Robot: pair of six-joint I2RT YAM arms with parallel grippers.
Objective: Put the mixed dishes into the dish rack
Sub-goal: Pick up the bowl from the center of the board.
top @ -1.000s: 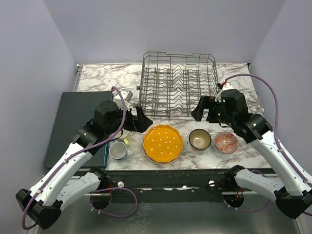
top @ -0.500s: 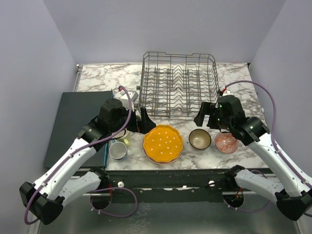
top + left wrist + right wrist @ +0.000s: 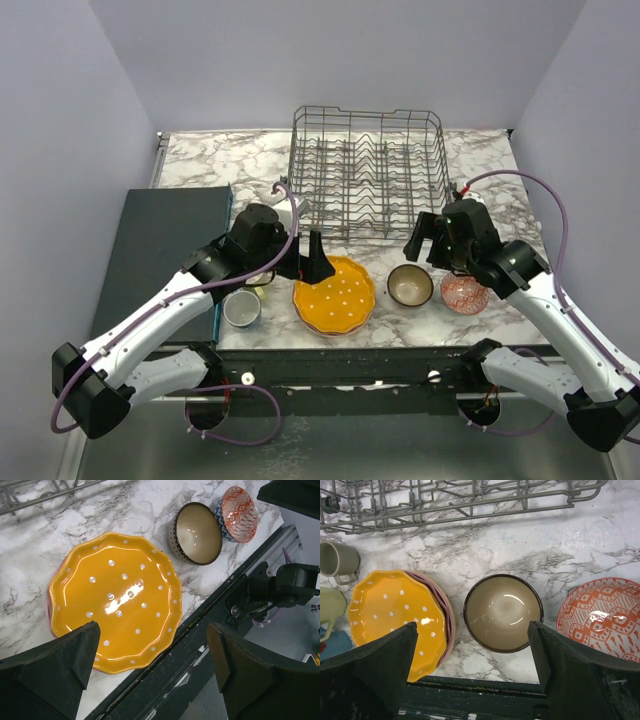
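The empty grey wire dish rack point(image 3: 370, 175) stands at the back of the marble table. In front of it lie a scalloped orange white-dotted plate point(image 3: 335, 295) stacked on a pink plate point(image 3: 447, 615), a brown bowl point(image 3: 410, 285) and an orange patterned bowl point(image 3: 464, 293). A grey mug point(image 3: 242, 308) and a pale yellow mug point(image 3: 330, 605) sit left of the plates. My left gripper point(image 3: 305, 262) hangs open over the orange plate's point(image 3: 115, 610) left edge. My right gripper point(image 3: 428, 240) is open above the brown bowl point(image 3: 502, 612). Neither holds anything.
A dark flat mat point(image 3: 160, 250) covers the table's left side. The dishes lie close to the table's front edge point(image 3: 200, 625), beyond which the black frame drops off. The rack's front wall point(image 3: 460, 500) stands just behind the dishes.
My left arm has swung right and forward, from beside the mugs to over the orange plate. My right gripper has shifted slightly towards the brown bowl. No dish has moved.
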